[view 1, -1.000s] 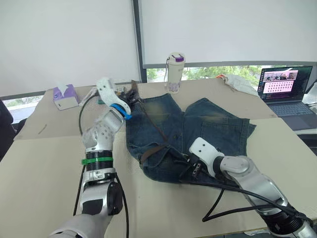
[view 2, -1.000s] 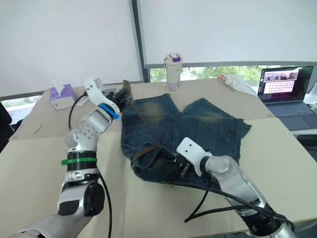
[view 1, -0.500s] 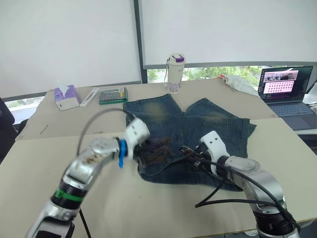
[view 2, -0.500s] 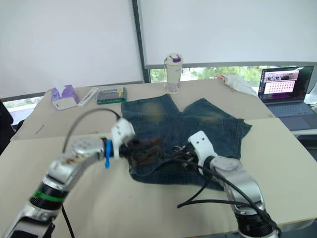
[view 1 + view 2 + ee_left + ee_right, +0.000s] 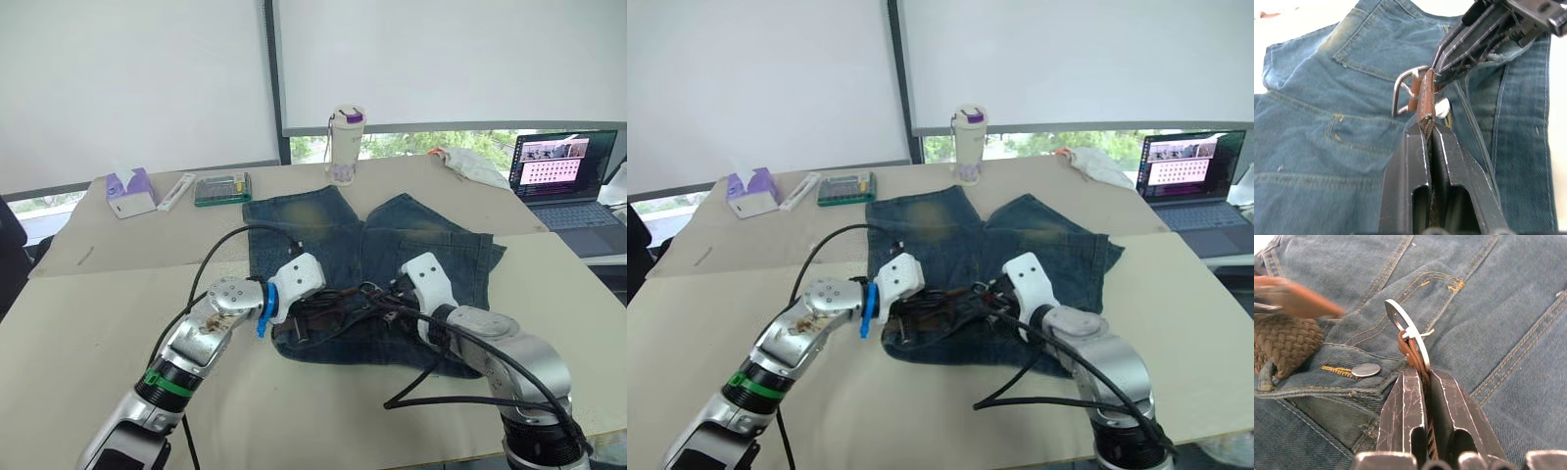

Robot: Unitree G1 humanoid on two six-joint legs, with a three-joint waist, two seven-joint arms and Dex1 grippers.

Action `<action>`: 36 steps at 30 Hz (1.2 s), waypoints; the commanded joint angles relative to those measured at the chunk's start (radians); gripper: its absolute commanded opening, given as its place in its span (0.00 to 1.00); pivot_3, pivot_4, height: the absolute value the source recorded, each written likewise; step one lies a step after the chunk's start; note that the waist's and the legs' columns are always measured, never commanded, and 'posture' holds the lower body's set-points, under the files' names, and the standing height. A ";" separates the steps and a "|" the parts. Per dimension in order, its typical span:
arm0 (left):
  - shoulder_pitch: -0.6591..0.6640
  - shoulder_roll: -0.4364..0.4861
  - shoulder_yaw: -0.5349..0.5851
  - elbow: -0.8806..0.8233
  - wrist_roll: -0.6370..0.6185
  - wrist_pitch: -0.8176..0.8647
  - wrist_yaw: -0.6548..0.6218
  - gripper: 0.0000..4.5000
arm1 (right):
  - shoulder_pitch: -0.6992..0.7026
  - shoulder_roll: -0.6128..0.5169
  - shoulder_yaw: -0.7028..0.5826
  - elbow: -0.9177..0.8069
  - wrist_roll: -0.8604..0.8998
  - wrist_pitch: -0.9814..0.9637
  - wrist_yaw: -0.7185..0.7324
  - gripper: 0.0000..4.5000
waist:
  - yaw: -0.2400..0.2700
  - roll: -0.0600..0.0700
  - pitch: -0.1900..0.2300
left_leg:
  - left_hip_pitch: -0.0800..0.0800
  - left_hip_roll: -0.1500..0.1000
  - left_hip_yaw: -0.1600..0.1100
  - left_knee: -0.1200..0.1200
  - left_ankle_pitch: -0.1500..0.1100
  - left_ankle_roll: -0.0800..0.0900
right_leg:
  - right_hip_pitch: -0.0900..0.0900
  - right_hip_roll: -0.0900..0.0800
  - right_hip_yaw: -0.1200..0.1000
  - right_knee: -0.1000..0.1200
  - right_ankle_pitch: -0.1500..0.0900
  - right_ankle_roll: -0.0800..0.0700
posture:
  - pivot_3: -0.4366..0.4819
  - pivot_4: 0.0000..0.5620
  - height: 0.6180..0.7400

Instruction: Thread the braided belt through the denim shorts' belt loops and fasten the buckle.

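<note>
Blue denim shorts (image 5: 392, 250) with faded yellowish patches lie flat on the beige table (image 5: 88, 323), waistband toward the robot, legs pointing to the window. At the waistband the two pincers meet. Left pincer (image 5: 1429, 128) is clamped narrow on the dark brown braided belt (image 5: 1426, 98), the strap running edge-up between its black fingers. Right pincer (image 5: 1419, 374) is likewise closed tight on the strap, just behind the small silvery rectangular metal buckle (image 5: 1409, 331), which stands tilted above the denim. A round metal shorts button (image 5: 1365, 369) sits on the waistband near the buckle; a bunched length of braided strap lies beside it at the waistband's edge. Belt loops cannot be made out. Beyond the shorts, at the table's far edge: a pale lidded tumbler with purple cap (image 5: 346, 144), contents not visible; a green flat case (image 5: 222, 188), what it holds too small to tell; a purple tissue box (image 5: 129, 191) with white tissue standing out of its top. An open laptop (image 5: 566, 181) sits well apart from the shorts, on the robot's right.
</note>
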 commanded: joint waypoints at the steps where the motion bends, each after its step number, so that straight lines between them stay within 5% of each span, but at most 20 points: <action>1: -0.024 -0.040 0.002 0.018 0.021 0.027 0.039 0.00 | -0.022 -0.021 0.035 -0.061 -0.004 -0.052 -0.013 0.01 | -0.001 0.000 0.000 | 0.000 0.000 0.000 0.000 0.000 0.000 | 0.000 0.000 0.000 0.000 0.000 0.000 | 0.48 0.27 1.00; 20: -0.082 -0.183 0.002 0.163 0.082 -0.060 0.055 0.00 | -0.024 -0.121 0.202 -0.022 -0.060 -0.222 0.032 0.01 | 0.001 0.000 0.000 | 0.000 0.000 0.000 0.001 0.000 0.000 | 0.000 0.000 0.000 0.000 0.000 0.000 | 0.48 0.27 1.00; 27: -0.058 -0.189 0.061 0.174 0.048 -0.081 0.040 0.00 | 0.023 -0.175 0.116 -0.062 -0.024 -0.288 0.103 0.57 | 0.001 0.000 0.000 | 0.000 0.000 0.000 0.001 0.000 0.000 | 0.001 0.000 0.000 -0.002 0.000 0.000 | 0.48 0.27 1.00; 36: -0.063 -0.185 0.048 0.221 0.058 -0.138 0.012 0.00 | 0.046 -0.296 0.015 -0.042 -0.001 -0.419 0.210 0.57 | 0.000 -0.001 0.000 | 0.000 0.000 0.001 0.001 0.000 0.000 | 0.001 0.000 0.000 -0.002 0.000 0.001 | 0.48 0.27 1.00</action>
